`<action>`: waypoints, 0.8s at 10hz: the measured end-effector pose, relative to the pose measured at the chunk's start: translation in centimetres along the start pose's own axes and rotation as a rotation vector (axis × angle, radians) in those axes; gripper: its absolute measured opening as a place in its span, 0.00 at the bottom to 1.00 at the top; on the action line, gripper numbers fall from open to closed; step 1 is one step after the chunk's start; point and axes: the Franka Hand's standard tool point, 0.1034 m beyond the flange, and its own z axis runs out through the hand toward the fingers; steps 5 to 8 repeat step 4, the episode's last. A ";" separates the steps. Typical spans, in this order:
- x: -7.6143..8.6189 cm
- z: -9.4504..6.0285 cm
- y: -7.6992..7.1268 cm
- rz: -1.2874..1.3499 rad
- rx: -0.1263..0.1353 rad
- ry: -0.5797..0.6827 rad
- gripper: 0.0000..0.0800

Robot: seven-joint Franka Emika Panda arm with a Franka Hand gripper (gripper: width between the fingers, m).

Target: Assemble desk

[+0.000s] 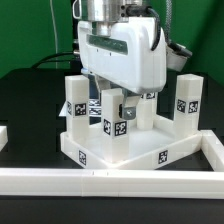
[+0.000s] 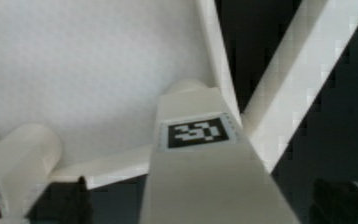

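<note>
White plastic desk top [image 1: 120, 150] sat near the bench's front edge, by the border rail [image 1: 150, 182]. Gripper [image 1: 118, 108] stood open at a leg [image 1: 114, 118]; we judged it light, rigid, slippery: grasp flat sides.

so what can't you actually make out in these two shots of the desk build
- Gripper, exterior view: the fingers sink among the white square block legs; open or shut is unclear.
- White rimmed tray-like desk top, exterior view: bits of its floor are hidden behind the legs and fingers.
- Tagged white leg, wrist view: blurred, cut off by the picture's edge; its seat is unseen.
- Black-and-white tags: too small to read.
</note>
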 end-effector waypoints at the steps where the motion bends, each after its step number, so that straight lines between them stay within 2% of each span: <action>1: -0.2 -0.9 -0.4 -0.008 0.014 -0.001 0.80; 2: -0.9 -2.2 -0.9 -0.009 0.031 -0.010 0.81; 3: -1.3 -2.8 -1.4 -0.018 0.041 -0.011 0.81; 8: -1.2 -2.5 -1.2 -0.019 0.036 -0.011 0.81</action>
